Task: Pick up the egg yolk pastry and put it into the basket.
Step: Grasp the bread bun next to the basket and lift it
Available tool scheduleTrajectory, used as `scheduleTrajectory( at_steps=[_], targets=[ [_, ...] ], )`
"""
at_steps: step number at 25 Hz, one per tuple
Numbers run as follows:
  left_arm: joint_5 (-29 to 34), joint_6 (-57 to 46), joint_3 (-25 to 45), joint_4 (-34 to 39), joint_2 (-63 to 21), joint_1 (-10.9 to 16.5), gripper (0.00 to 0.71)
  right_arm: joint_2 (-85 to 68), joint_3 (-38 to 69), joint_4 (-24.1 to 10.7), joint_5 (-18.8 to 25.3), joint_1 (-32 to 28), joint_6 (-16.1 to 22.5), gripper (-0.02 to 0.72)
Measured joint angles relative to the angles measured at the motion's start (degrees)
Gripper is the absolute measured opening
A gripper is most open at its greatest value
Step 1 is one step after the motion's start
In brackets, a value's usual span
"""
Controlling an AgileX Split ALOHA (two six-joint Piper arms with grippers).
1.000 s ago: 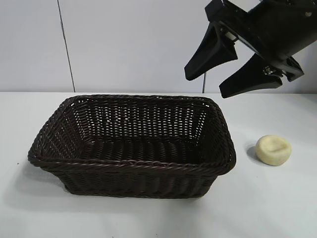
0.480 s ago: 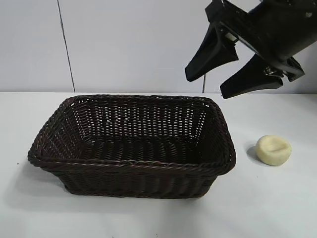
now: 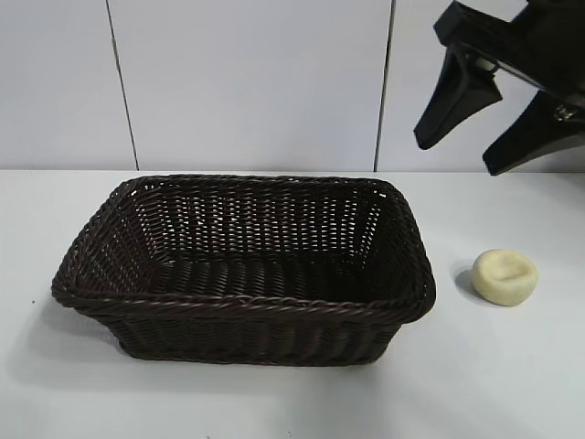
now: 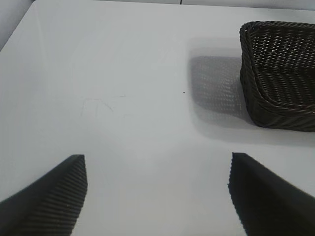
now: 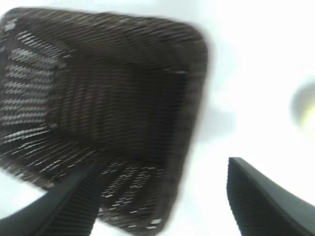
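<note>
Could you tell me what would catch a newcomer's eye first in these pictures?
The big dark basket fills the middle of the white table, with nothing inside. To its right lies the small pale pastry, apart from it. High above the pastry hangs the right gripper, its jaws open and holding nothing.

The right end effector (image 3: pixel 455 155) has swung rightward (off the basket's (image 3: pixel 242 305) far corner), now high above the egg yolk pastry (image 3: pixel 505 276).

Matte black right gripper (image 3: pixel 460 149), tapered ribbed jaws, small silver screws
</note>
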Motion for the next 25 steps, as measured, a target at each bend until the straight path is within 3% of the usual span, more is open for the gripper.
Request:
scheduleTrajectory(
  at_steps=[7, 15, 25],
  targets=[
    [0.0, -0.05, 0.0, 0.0, 0.0, 0.0, 0.574, 7.24, -3.91, -1.02, 0.24, -6.7, 0.19, 0.517],
    [0.0, -0.17, 0.0, 0.0, 0.0, 0.0, 0.574, 17.4, -4.16, -3.22, -2.79, -7.05, 0.3, 0.517],
    [0.0, -0.17, 0.0, 0.0, 0.0, 0.0, 0.574, 24.54, -4.37, -10.74, -6.25, -7.05, 6.57, 0.517]
  ],
)
